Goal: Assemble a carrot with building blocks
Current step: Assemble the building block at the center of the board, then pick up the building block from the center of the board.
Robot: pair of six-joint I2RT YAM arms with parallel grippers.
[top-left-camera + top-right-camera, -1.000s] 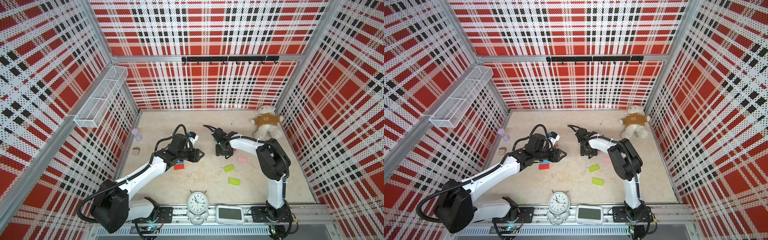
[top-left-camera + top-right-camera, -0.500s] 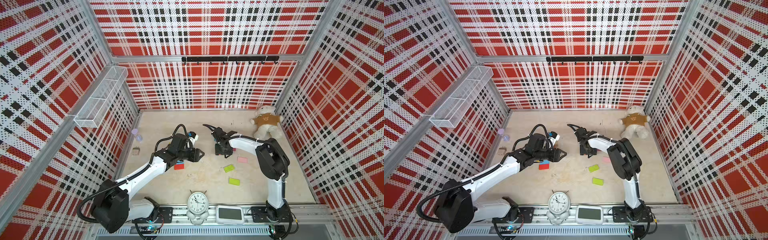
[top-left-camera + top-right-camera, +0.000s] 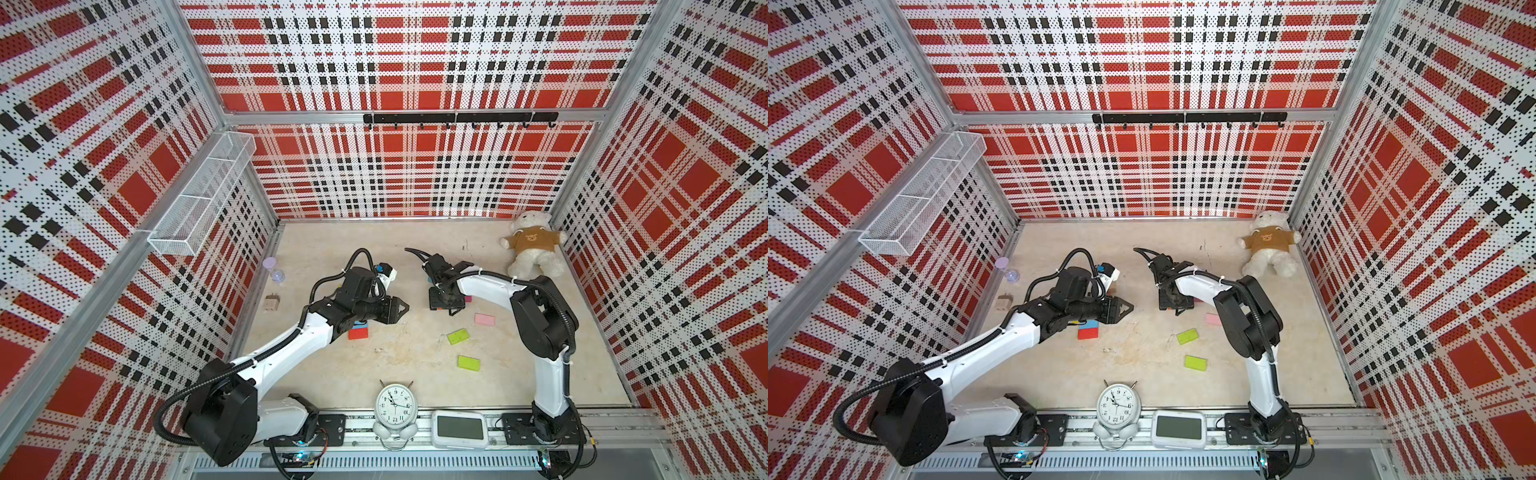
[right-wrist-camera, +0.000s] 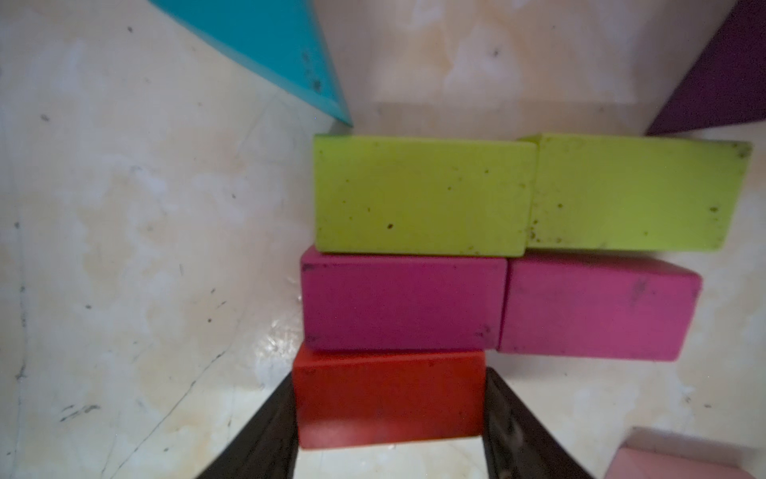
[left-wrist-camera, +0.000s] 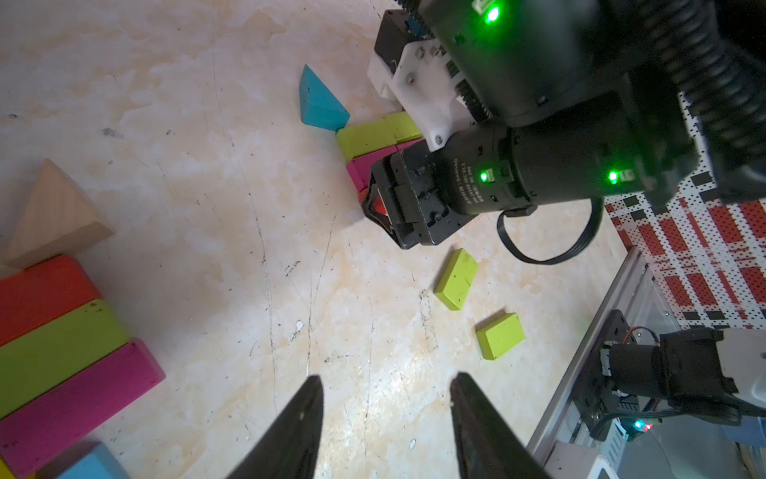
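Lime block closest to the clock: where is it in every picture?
Top view: lime block, on the floor up-right of the clock.
Top view: lime block, same spot by the clock.
Left wrist: lime block, lying flat next to the second lime block.
Right wrist: not in it.
Landmark: the second lime block, its neighbour in three views.

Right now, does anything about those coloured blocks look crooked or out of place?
Slightly. In the right wrist view, the lime block by the purple block sits askew to its lime neighbour, and the magenta block beside it is skewed too. Nothing looks spilled or damaged.
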